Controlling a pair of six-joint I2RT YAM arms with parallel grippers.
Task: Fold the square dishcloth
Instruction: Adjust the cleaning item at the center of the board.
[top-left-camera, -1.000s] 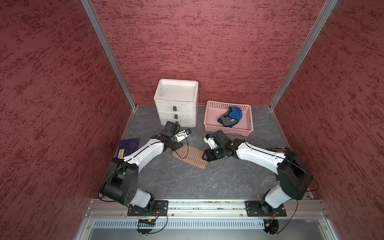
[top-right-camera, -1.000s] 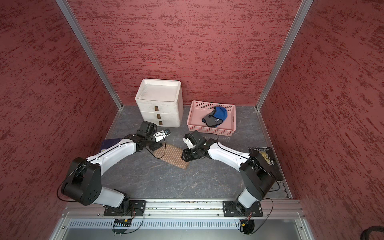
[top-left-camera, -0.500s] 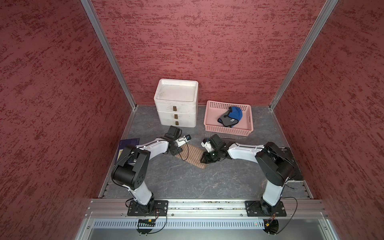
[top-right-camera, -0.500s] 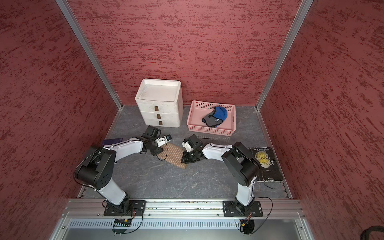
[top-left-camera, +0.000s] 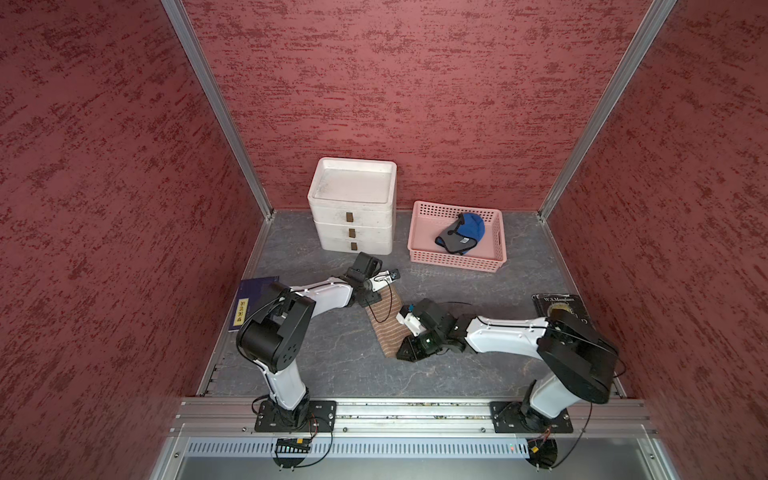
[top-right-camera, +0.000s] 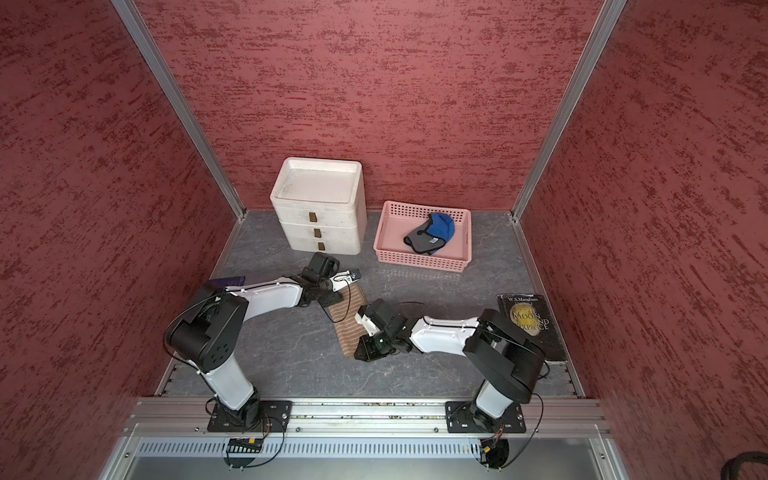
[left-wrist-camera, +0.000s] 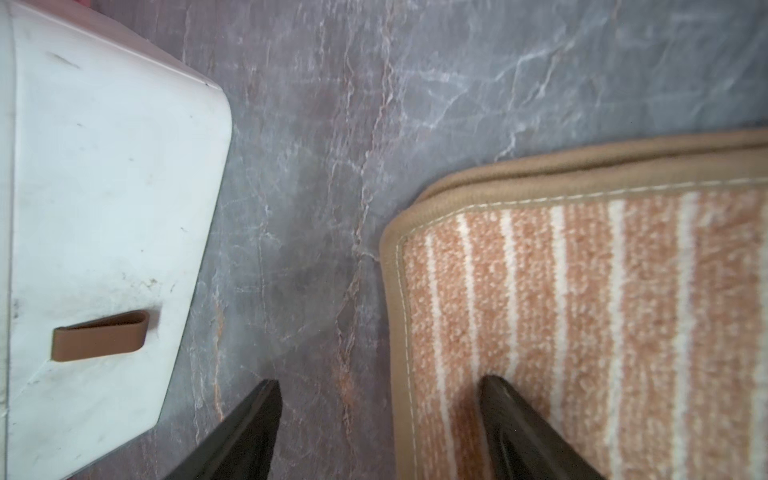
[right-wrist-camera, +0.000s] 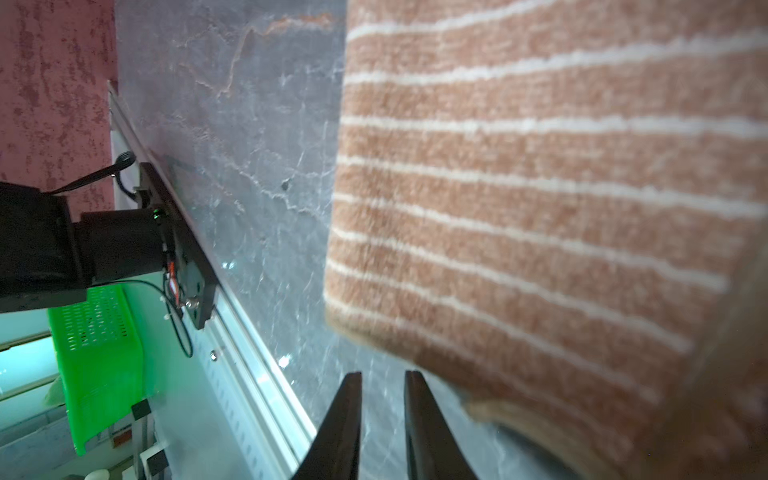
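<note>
Lowered since before: left fingers (left-wrist-camera: 511, 419) wide open astride far corner of doubled dishcloth (top-left-camera: 388, 332); right fingers (right-wrist-camera: 424, 419) barely parted, empty; further fold possibly left.

Rough red plaster walls (top-left-camera: 395, 91) close three sides, joined by bare metal corner posts (top-left-camera: 220, 112). The floor (top-left-camera: 332, 365) is grey stone-look with pale veins, evenly and softly lit. A scuffed white three-drawer chest (top-left-camera: 353, 216) stands against the back wall, near the left fingers (left-wrist-camera: 249, 436) but not touching them. A metal rail (top-left-camera: 415, 409) edges the floor, well apart from those fingers.
</note>
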